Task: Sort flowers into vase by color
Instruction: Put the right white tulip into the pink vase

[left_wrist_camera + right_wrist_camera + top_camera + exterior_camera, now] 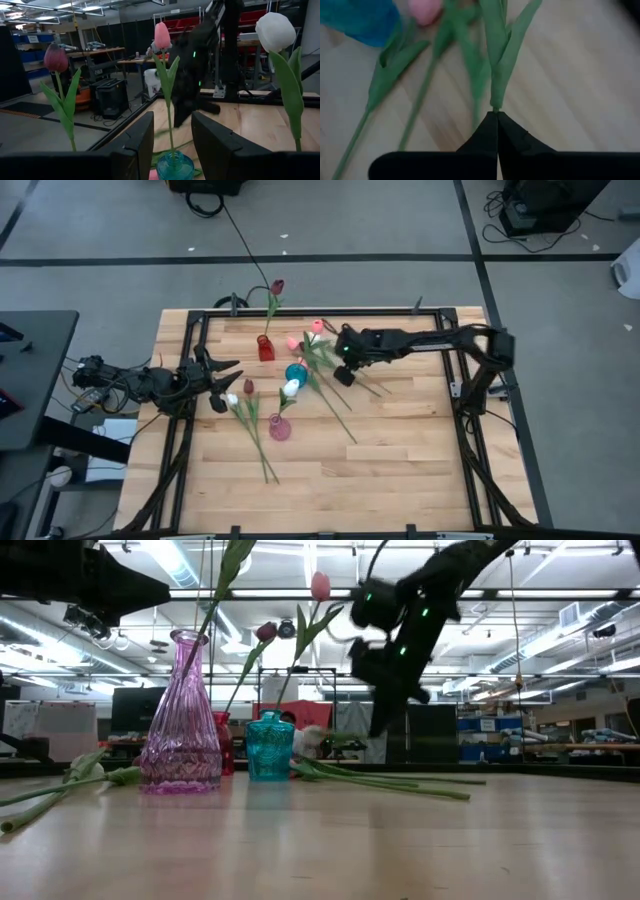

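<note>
Green stems of the loose tulips lie across the middle of the wooden tabletop, and the right gripper has its fingers closed together on one stem, low over the boards near the far edge. In the right wrist view the stem comes out just at the fingertips, so I judge this grasp is only now made and the lift is just begun. The left gripper waits at the left edge with its fingers apart and nothing between them. Some sorting seems done: a maroon tulip stands in the red vase, a pink tulip in the teal vase; the pink glass vase holds a tulip too. Several flowers are left, among them a white and a maroon one lying just before the left gripper. Open boards are at the near edge and the right side; the three vases stand close together, so a raised stem could brush them.
</note>
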Available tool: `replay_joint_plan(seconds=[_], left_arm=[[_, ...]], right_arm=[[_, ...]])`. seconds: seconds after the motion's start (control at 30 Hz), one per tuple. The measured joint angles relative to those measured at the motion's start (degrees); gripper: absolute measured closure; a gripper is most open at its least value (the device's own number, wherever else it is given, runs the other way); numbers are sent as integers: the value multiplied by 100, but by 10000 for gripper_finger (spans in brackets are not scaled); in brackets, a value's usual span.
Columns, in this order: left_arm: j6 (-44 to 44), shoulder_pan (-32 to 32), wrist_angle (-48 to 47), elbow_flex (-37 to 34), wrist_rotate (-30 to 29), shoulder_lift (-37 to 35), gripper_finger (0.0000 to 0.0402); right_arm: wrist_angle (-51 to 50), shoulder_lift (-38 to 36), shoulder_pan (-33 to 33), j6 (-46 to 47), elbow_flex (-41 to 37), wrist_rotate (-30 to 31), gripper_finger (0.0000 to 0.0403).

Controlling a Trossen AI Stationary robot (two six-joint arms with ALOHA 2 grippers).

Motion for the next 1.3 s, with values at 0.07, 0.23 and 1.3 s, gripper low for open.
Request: replay_joint_plan(seconds=[0.07,0.23,1.3], left_arm=[[-66,0,-43,0,0,-1,264],[-172,0,-126,0,0,1,264],[-303,0,2,0,1,0,264]], right_arm=[[-519,-366,85,237,0,214,399],[-1602,-1293,662,1095,-168,395,400],[8532,-172,3355,-3328,-426,725,399]])
